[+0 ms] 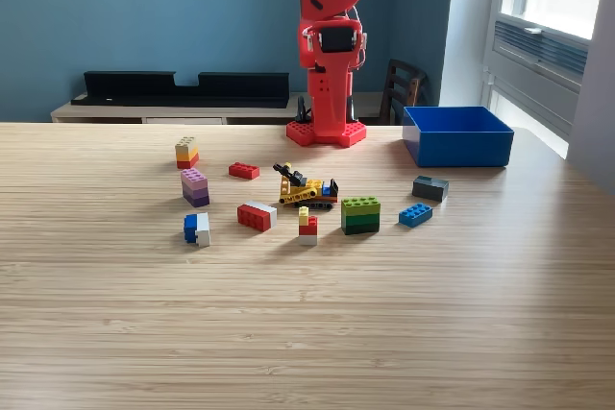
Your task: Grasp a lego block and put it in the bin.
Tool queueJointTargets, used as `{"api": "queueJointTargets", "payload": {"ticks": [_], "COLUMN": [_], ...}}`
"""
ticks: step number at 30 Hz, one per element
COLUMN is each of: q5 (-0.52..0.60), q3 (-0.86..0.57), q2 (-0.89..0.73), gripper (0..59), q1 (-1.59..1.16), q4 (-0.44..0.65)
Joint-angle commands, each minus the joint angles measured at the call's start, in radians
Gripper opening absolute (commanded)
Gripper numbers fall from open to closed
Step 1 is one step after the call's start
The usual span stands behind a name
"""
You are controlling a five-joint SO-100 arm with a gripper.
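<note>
Reaching down from its upright pose, the red arm [330, 45] should pick an isolated brick, say the blue lego block [415, 215] near the blue bin [457, 136] at the table's [307, 333] far right; the pincer's state I cannot tell.

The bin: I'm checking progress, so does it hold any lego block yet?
Cannot tell: the bin shows only its blue walls in the exterior view, its floor is hidden, and the blocks that are visible all lie on the table.

One camera, low across the tabletop [307, 333]
It faces the red arm [329, 45] and far wall, from well back.
</note>
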Motion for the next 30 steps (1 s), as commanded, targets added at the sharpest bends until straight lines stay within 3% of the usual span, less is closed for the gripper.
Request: {"api": "queueJointTargets", "payload": {"ticks": [1,17,24,30], "q5": [0.005,-0.006,0.026,0.081], "q3": [-0.049,0.003,-0.109,-0.202], "q2": [-0.006,0.005,-0.008,-0.014], "gripper": [25.5,26.7,29.1,36.7], "q1": [-0.031,-0.048,-0.015,0.028], "q4": [-0.003,-0.002,-0.003,-0.009]}}
